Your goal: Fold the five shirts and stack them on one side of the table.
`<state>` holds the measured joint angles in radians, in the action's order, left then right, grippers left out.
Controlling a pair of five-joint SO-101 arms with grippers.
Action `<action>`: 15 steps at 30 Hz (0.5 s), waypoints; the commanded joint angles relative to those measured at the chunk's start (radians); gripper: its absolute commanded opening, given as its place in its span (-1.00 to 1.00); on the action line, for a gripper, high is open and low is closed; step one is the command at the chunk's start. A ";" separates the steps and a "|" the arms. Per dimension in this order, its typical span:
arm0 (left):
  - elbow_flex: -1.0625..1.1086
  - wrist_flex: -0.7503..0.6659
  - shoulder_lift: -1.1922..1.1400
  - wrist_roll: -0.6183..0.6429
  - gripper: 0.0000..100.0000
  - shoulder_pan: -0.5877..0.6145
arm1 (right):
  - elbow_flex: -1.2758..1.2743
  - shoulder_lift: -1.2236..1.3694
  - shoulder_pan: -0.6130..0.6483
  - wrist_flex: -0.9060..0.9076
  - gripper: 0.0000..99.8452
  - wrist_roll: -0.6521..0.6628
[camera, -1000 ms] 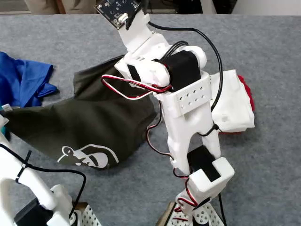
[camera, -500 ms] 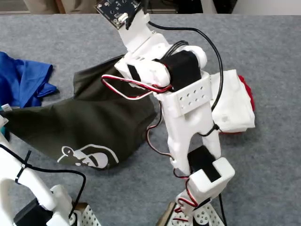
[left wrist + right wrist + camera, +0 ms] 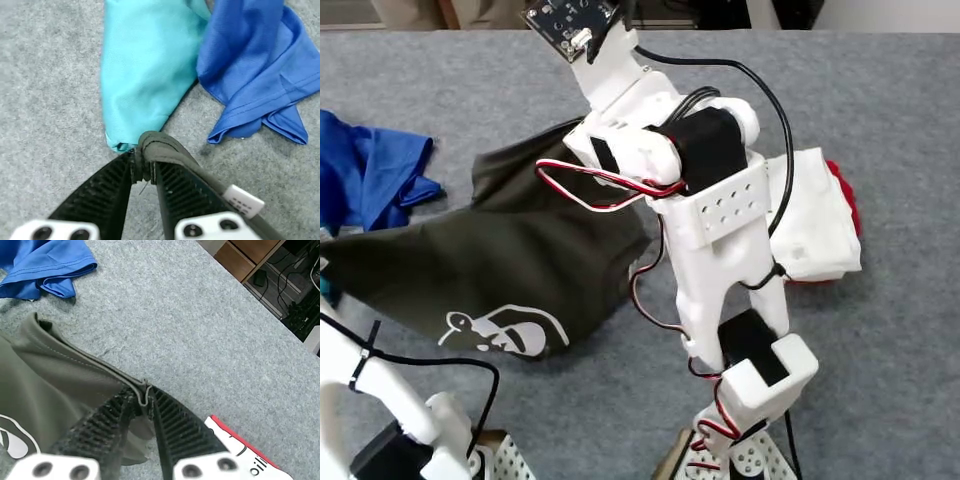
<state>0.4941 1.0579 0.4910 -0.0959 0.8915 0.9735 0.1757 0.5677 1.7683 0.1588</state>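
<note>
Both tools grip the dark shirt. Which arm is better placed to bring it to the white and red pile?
Right, probably. The right tool pinches the dark shirt at an edge beside the white and red pile; the left tool holds its far edge by the teal shirt and blue shirt.

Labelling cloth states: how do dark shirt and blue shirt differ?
The dark shirt is gripped at two edges, by the left hand and right hand; the blue shirt lies ungripped. The dark shirt is spread out with a white print; the blue shirt is crumpled, no print showing. Both are unfolded on the table.
</note>
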 commanded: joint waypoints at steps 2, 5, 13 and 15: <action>-0.046 0.005 0.031 0.006 -0.96 0.037 | 0.039 -0.064 -0.019 0.018 -0.98 0.008; -0.046 0.005 0.031 0.006 -0.96 0.037 | 0.039 -0.064 -0.019 0.018 -0.98 0.008; -0.040 0.005 0.031 0.009 -0.96 0.029 | 0.039 -0.065 -0.019 0.018 -0.98 0.008; -0.029 0.005 0.031 0.006 -0.96 0.029 | 0.039 -0.065 -0.019 0.018 -0.98 0.008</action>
<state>0.4941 1.0579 0.4910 -0.0959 0.9114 0.9735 0.1757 0.5692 1.7683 0.1588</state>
